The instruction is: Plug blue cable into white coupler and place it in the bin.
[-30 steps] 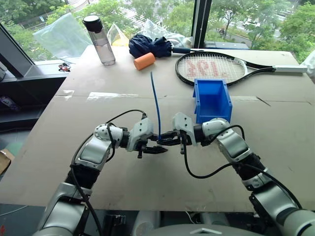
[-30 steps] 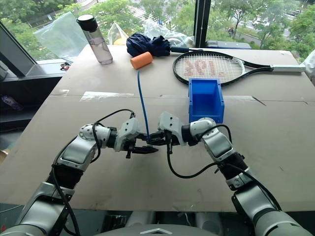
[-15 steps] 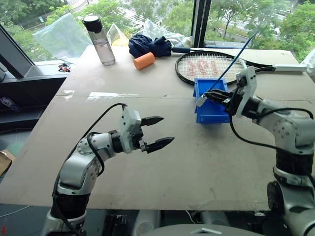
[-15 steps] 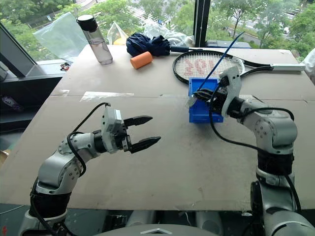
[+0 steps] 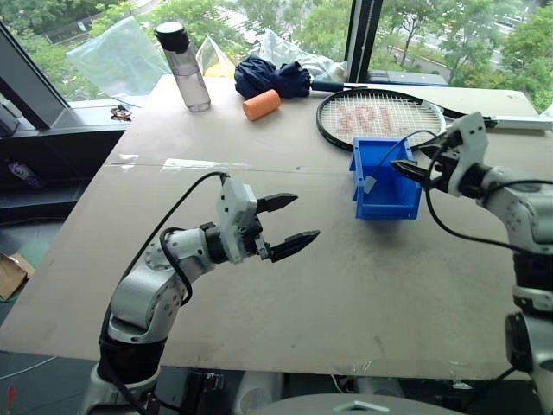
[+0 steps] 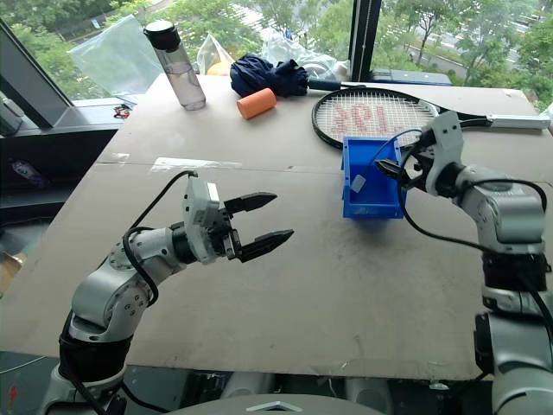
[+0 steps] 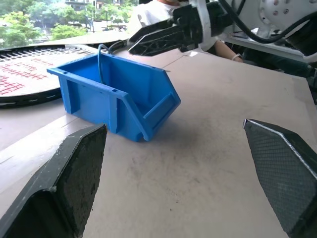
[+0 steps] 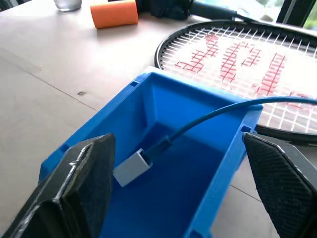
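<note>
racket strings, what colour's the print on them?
Red print on white racket strings; the right wrist view shows it best.

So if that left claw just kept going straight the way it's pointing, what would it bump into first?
Most likely the bin. The left gripper, fingers wide open, points over bare table toward the bin's lowered front lip, with nothing between. Depth is hard to judge, so it might pass above the lip and meet the right gripper instead.

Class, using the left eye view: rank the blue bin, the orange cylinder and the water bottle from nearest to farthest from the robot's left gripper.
1. The bin, to the right of the left gripper, mid-table.
2. The orange cylinder, far side, beside the dark-blue cloth.
3. The water bottle, far left corner.
</note>
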Robot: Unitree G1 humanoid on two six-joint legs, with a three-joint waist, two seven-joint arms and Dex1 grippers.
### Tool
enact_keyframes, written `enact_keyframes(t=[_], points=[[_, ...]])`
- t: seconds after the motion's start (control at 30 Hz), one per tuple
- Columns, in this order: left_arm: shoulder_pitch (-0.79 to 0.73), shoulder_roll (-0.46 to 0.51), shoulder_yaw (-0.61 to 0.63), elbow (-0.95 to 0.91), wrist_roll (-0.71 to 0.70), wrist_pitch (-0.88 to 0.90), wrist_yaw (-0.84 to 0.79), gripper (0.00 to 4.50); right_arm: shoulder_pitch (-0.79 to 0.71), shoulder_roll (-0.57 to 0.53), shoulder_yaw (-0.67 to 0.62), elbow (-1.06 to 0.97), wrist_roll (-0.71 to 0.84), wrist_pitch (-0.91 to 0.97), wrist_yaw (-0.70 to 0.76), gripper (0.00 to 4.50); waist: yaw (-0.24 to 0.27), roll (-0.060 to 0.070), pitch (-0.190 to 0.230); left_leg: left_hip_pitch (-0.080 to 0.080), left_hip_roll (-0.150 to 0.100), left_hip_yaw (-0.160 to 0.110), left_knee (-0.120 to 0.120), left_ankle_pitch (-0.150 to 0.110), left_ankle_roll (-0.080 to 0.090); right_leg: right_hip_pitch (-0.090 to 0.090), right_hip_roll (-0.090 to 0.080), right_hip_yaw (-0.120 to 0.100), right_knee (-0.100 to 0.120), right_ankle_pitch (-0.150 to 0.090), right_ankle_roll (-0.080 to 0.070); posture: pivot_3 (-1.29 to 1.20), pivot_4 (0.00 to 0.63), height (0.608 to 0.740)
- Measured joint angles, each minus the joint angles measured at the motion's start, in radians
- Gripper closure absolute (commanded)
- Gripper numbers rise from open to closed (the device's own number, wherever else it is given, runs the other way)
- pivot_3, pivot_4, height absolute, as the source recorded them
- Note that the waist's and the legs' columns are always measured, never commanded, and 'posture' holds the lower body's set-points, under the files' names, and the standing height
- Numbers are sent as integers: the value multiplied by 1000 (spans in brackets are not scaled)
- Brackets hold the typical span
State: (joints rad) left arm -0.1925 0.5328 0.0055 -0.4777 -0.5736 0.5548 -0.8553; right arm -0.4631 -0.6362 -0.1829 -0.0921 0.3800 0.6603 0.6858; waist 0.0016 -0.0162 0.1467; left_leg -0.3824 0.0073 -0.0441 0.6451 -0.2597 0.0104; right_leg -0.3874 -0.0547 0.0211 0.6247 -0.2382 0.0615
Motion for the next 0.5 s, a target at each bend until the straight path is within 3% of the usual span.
enact_keyframes(t=[0.23,0.4,0.5], points=[[123,107,30,-22,-21,26,-31,0,652,-32,-234,-313,-14,-290,138,543,-3,1,0,3,3,3,-1,0,0,1,1,3,1,-1,0,0,150,740],[273,202,116,-34,-29,20,-81,0,968,35,-453,-417,44,-391,212,543,-13,1,-1,6,8,7,-2,0,0,1,2,5,1,-6,0,0,150,740],[348,234,189,-32,-38,19,-104,0,1088,75,-515,-410,46,-472,250,543,-13,0,0,5,11,7,-1,0,0,0,1,8,0,-6,0,0,150,740]])
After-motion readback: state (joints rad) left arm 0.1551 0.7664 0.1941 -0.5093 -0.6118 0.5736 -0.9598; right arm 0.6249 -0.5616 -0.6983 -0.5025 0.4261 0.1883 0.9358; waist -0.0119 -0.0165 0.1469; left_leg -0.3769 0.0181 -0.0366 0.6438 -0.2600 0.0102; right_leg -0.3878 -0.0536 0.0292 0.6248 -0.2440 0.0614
